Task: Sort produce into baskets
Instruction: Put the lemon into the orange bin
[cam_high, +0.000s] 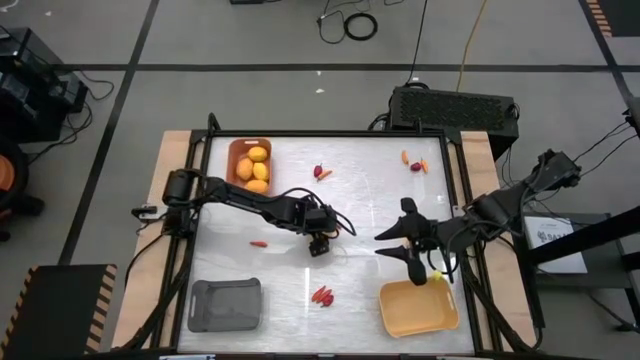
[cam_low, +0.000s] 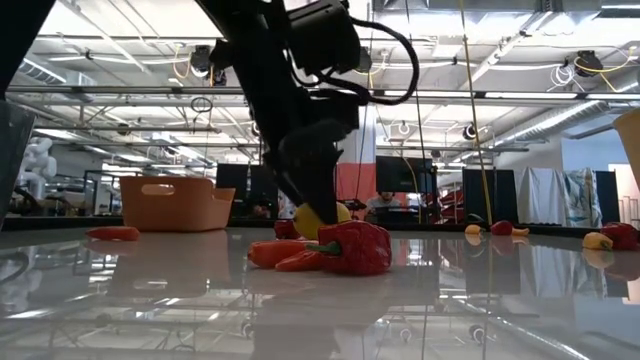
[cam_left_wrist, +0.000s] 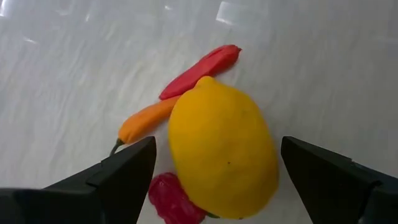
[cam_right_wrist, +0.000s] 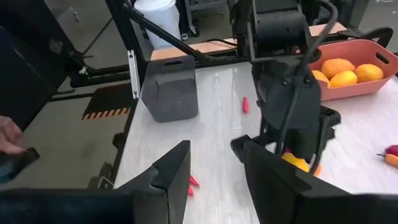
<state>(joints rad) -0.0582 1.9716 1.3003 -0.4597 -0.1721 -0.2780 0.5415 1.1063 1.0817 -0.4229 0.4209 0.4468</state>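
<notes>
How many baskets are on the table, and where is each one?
3. In the high view, the orange basket is at the table's top left, the grey basket at the bottom left, and the yellow basket at the bottom right. None seems hidden.

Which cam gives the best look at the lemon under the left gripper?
Left wrist view: the lemon fills the frame between the open fingers of the left gripper. Low view shows only a yellow sliver behind the arm; right wrist a small patch; high view hides it.
</notes>
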